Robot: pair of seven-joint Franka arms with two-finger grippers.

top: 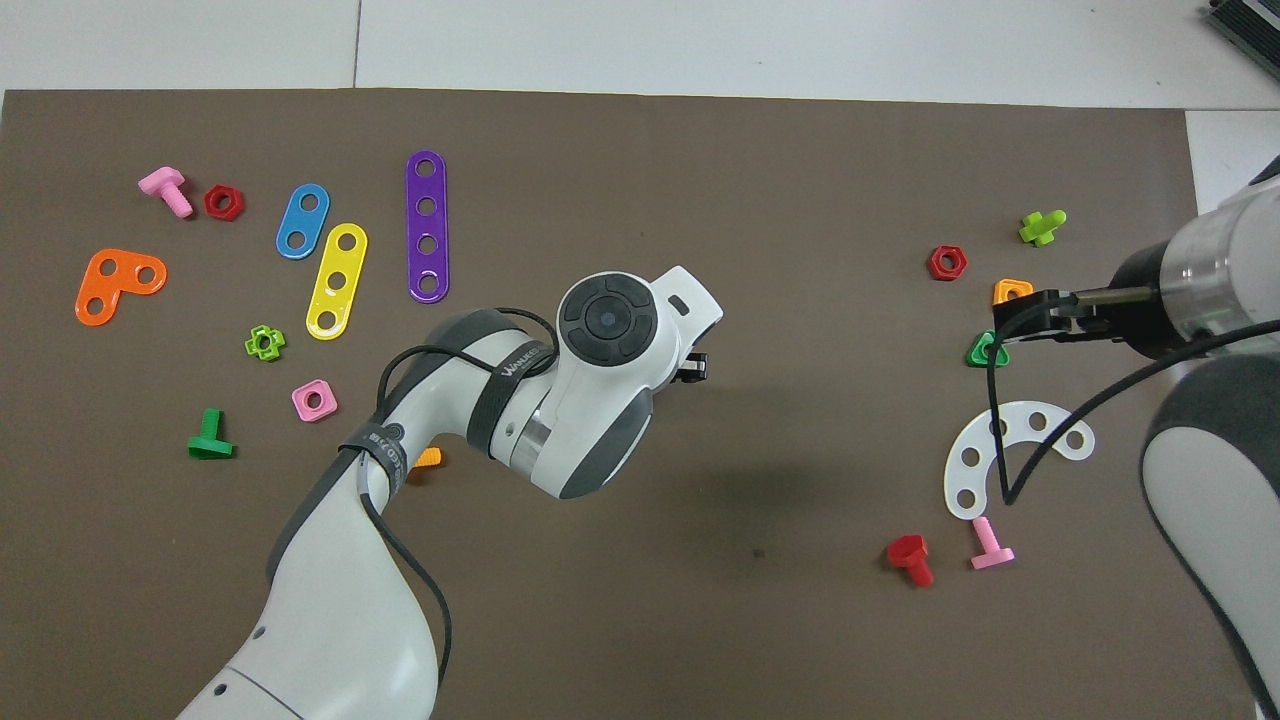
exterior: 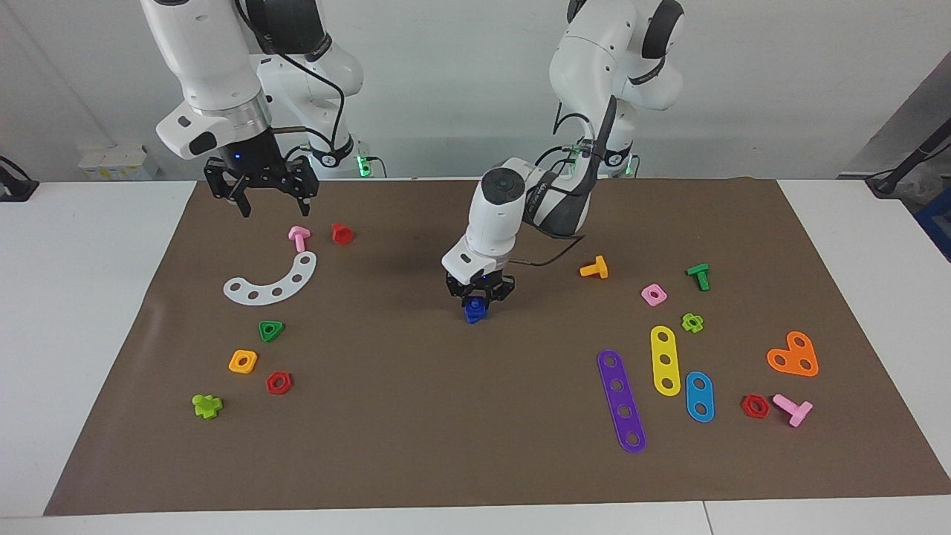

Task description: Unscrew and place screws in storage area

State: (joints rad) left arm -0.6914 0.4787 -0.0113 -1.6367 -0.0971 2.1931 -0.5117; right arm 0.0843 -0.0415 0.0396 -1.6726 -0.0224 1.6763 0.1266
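My left gripper (exterior: 478, 299) is down at the middle of the mat, shut on the top of a small blue screw (exterior: 475, 313) that stands on the brown paper. In the overhead view the left hand hides the screw. The storage area (exterior: 245, 327) is the stretch of mat toward the right arm's end, with a white curved strip (exterior: 271, 286) and loose coloured nuts and bolts; it also shows in the overhead view (top: 1000, 300). My right gripper (exterior: 261, 195) hangs open and empty in the air over the right arm's end of the mat.
Toward the left arm's end lie a purple strip (exterior: 621, 400), a yellow strip (exterior: 665, 360), a blue strip (exterior: 699, 396), an orange heart-shaped plate (exterior: 794, 355) and several small nuts and bolts. An orange bolt (exterior: 595, 268) lies near the left arm.
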